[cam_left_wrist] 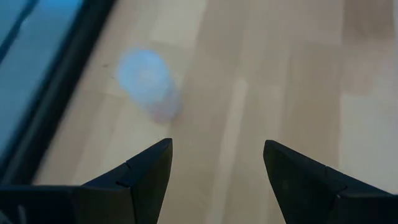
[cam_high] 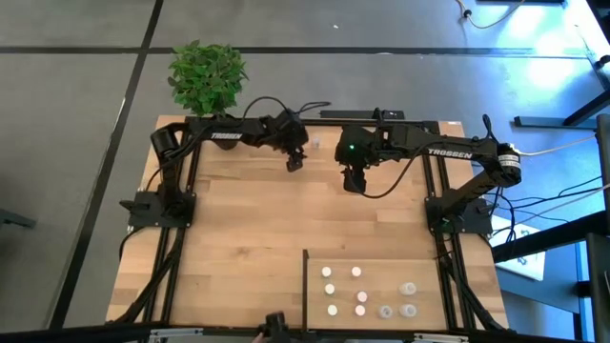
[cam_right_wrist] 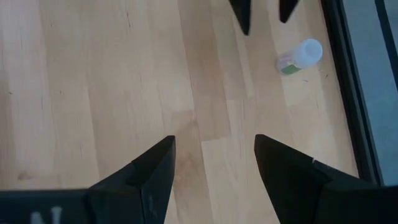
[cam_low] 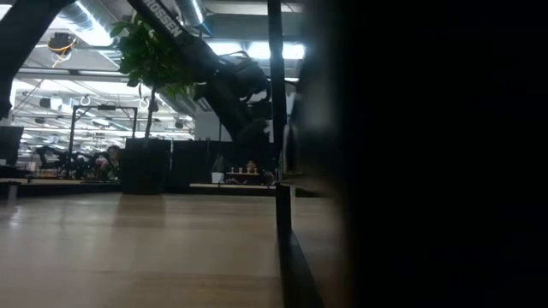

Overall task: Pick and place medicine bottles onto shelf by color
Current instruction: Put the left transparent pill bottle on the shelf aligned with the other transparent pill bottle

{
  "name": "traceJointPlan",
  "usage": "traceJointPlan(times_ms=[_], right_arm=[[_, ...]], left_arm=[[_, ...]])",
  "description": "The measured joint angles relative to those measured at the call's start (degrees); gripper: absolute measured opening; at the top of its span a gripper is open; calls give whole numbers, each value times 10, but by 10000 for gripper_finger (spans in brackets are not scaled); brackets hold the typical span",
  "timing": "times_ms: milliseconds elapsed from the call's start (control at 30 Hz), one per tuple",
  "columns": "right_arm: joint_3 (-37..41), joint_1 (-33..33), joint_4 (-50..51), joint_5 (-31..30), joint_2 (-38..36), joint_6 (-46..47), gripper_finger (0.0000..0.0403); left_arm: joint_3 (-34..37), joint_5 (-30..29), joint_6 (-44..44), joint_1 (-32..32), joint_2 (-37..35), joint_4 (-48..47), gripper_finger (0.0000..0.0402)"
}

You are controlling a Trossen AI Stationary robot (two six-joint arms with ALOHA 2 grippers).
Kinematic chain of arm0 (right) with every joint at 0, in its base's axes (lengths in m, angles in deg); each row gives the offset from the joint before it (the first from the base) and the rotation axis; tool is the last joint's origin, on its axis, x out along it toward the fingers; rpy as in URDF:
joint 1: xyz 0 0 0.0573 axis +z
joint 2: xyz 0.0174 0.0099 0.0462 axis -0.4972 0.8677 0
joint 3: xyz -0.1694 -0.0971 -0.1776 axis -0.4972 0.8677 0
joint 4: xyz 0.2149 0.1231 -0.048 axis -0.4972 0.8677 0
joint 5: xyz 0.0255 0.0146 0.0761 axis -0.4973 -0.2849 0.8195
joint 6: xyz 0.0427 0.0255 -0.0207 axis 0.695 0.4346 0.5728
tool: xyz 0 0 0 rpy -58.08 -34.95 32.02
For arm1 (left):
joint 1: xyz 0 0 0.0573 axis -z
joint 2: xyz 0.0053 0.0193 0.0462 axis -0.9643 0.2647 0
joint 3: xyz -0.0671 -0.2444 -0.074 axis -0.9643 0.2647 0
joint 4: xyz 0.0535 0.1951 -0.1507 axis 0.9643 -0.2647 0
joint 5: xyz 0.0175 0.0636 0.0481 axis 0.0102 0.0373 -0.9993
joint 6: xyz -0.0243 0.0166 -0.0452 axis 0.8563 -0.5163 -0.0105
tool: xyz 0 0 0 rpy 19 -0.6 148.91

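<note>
Hovering over the far part of the table [cam_high: 238, 210], the left gripper [cam_high: 294, 163] stands with its fingers [cam_left_wrist: 152, 171] apart and nothing between them. One medicine bottle [cam_high: 315, 145], white-capped, stands on the planks near the far edge, at about one o'clock from this gripper in the high view, close by but apart from it. The left wrist view shows the same bottle [cam_left_wrist: 149, 84] blurred, ahead of the left fingertip and outside the gap; no contact is seen. The right gripper [cam_high: 355, 183] hangs just beside the left one, at about four o'clock from it, its fingers [cam_right_wrist: 152, 171] likewise spread over bare wood and holding nothing. In the right wrist view the bottle [cam_right_wrist: 300, 56] appears tilted, with a greenish lower part, just beside the table's dark edge strip, near the other arm's fingertips. The shelf [cam_high: 467, 276] lies at the near right corner, at about five o'clock from both grippers and well apart from them. On it stand the other bottles [cam_high: 367, 291]: white-capped ones toward its left, greyer ones toward its right. A potted plant [cam_high: 207, 76] stands at the far left corner of the table.
</note>
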Motion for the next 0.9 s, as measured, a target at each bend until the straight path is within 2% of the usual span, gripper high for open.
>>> traceJointPlan(times_ms=[200,400,500,900], right_arm=[[0,0,-4,0,0,-1,222],[0,0,-5,0,0,-2,222],[0,0,-5,0,0,-2,222],[0,0,-28,0,0,-2,222]], left_arm=[[-1,-1,29,-5,12,63,247],[0,-27,10,-16,21,69,247],[0,-1,-28,-23,21,74,247],[-1,89,-46,-59,51,126,247]])
